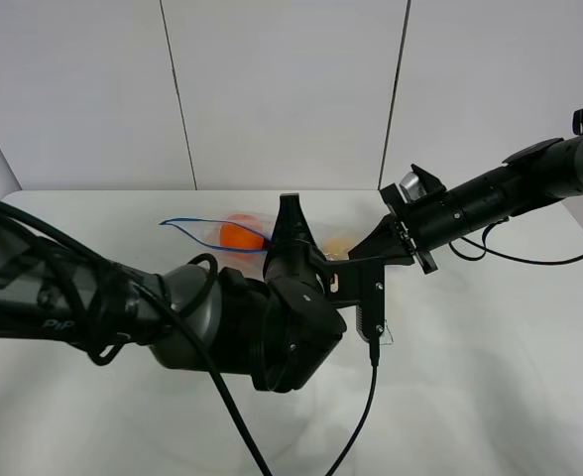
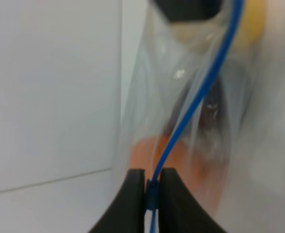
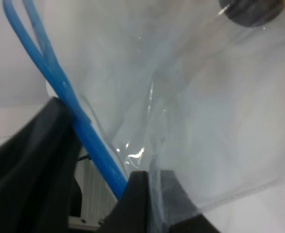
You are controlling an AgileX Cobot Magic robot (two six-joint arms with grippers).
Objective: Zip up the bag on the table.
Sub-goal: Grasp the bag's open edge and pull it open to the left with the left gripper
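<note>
The clear bag [image 1: 234, 234] lies at the back middle of the white table [image 1: 490, 377], with an orange item and a yellow item inside. Its blue zipper strip [image 1: 197, 224] gapes open at the left end. My left gripper [image 1: 280, 246] is at the strip. In the left wrist view, my left gripper [image 2: 152, 187] is shut on the blue strip [image 2: 200, 92], with the orange item [image 2: 145, 153] just behind. My right gripper [image 1: 356, 256] reaches in from the right. In the right wrist view it [image 3: 152, 194] is shut on the bag's clear plastic [image 3: 205, 107] beside the strip [image 3: 70, 97].
The white panelled wall [image 1: 282, 89] stands just behind the table's back edge. My left arm's bulky body [image 1: 222, 317] covers the table's middle. A black cable [image 1: 356, 416] hangs down from the grippers toward the front edge.
</note>
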